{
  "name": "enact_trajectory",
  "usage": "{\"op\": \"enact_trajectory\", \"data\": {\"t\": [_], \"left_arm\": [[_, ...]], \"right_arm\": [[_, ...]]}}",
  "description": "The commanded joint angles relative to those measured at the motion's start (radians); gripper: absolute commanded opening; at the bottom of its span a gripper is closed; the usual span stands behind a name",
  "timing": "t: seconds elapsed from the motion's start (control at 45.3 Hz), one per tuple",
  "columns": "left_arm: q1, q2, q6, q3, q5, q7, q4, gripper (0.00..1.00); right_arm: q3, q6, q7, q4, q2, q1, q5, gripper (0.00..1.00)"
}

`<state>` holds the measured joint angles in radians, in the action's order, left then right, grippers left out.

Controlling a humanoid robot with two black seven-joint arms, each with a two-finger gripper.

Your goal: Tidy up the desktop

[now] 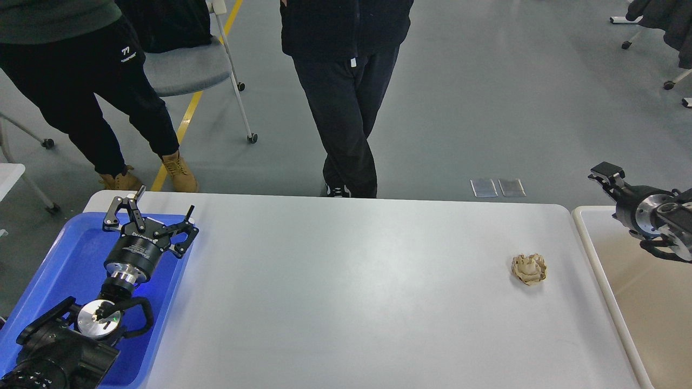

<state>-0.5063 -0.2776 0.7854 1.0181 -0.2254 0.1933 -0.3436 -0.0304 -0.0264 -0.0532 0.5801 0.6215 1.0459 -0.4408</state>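
The desktop (335, 281) filled most of the view and was bare except for one crumpled ball of tan paper (530, 268) lying near its right end, close to the beige bin (643, 302) on that side but still apart from its rim. The left gripper (151, 213) hung over the far corner of the blue tray (59, 270) with its fingers spread wide and nothing between them, well apart from the paper. The right gripper (608, 175) sat high at the right edge, above the far end of the bin; it was seen dark and nearly end-on, so I could not tell whether it was wide or narrow, and nothing showed in it. The right arm looked like the one for the pickup. Risks, as judged: the paper was light and springy, so a pinch off-centre could squash it flat or flick it away across the smooth top, maybe over the near or far edge. Coming in low from the bin side could catch the rim. A shallow grip could drop the wad short of the bin. Two people (346, 97) stood just behind the far edge, so a wide swing that way was a hazard.
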Motion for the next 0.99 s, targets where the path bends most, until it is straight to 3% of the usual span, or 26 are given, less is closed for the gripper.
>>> {"op": "enact_trajectory", "data": {"t": [0.0, 0.176, 0.507, 0.971], "left_arm": [[0.000, 0.000, 0.000, 0.000, 0.000, 0.000, 0.000, 1.00], [0.000, 0.000, 0.000, 0.000, 0.000, 0.000, 0.000, 1.00], [0.000, 0.000, 0.000, 0.000, 0.000, 0.000, 0.000, 1.00], [0.000, 0.000, 0.000, 0.000, 0.001, 0.000, 0.000, 1.00]], "right_arm": [[-0.170, -0.061, -0.025, 0.124, 0.038, 0.166, -0.030, 1.00], [-0.295, -0.102, -0.057, 0.176, 0.041, 0.298, -0.047, 1.00], [-0.611, -0.165, -0.062, 0.296, 0.035, 0.615, -0.039, 1.00], [-1.013, -0.323, -0.059, 0.641, 0.018, 1.036, -0.041, 1.00]]}}
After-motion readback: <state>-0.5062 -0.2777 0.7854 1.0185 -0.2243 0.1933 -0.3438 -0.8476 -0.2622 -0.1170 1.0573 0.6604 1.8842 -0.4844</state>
